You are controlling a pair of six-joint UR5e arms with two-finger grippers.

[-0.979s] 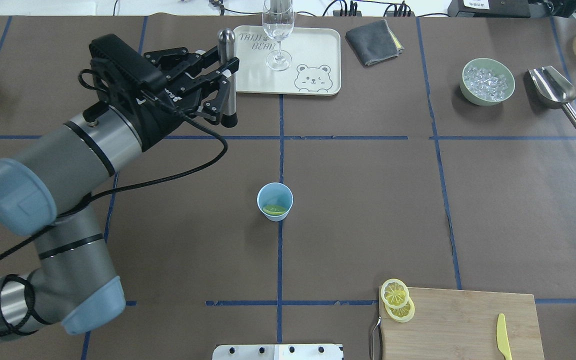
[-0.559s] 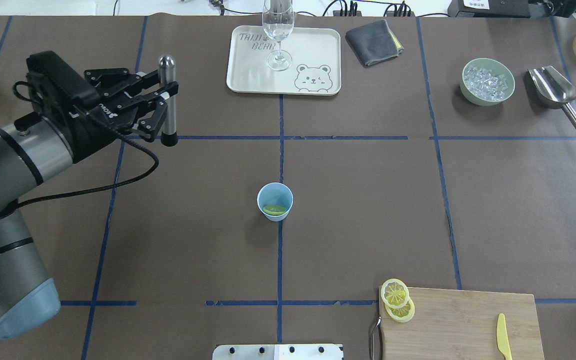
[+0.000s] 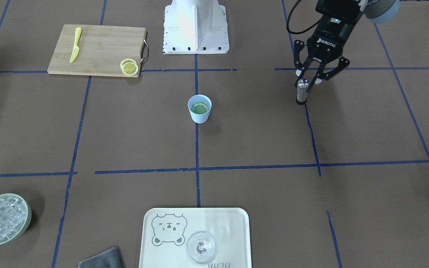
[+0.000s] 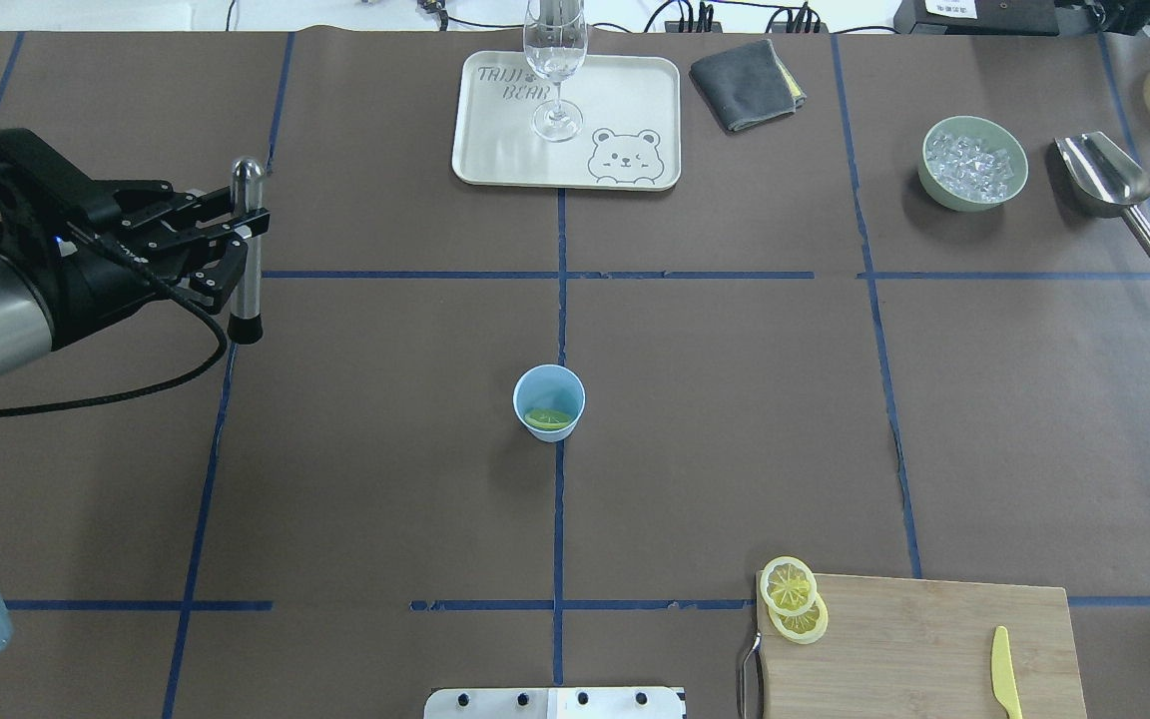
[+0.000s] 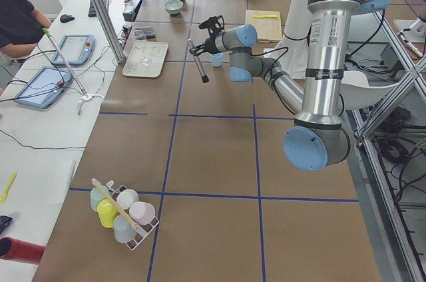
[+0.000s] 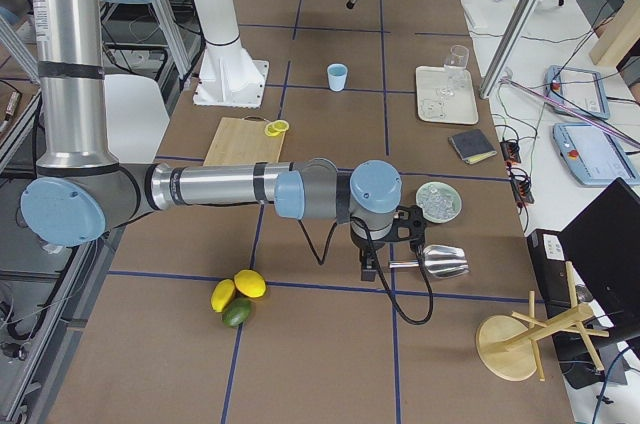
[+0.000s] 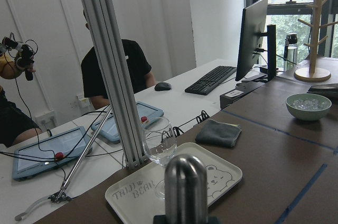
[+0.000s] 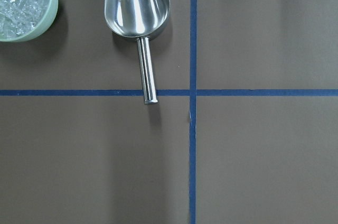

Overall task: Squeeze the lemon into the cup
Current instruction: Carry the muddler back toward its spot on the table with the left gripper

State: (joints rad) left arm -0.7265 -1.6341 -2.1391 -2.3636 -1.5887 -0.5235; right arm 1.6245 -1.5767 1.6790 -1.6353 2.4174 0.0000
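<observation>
The light-blue cup stands at the table's middle, with a yellow-green slice lying inside it; the slice also shows in the front view. Two yellow lemon slices overlap on the corner of the wooden cutting board. My left gripper is far left of the cup and shut on an upright steel rod with a black tip, also seen in the front view. My right gripper shows only in the exterior right view, above a steel scoop; it is open.
A yellow knife lies on the board. A cream tray with a clear wine glass and a grey cloth sit at the far edge. A green bowl of ice stands far right.
My left arm has swung left and back toward the robot with the steel rod, from beside the tray to the table's left side. The cup and slices have not moved.
</observation>
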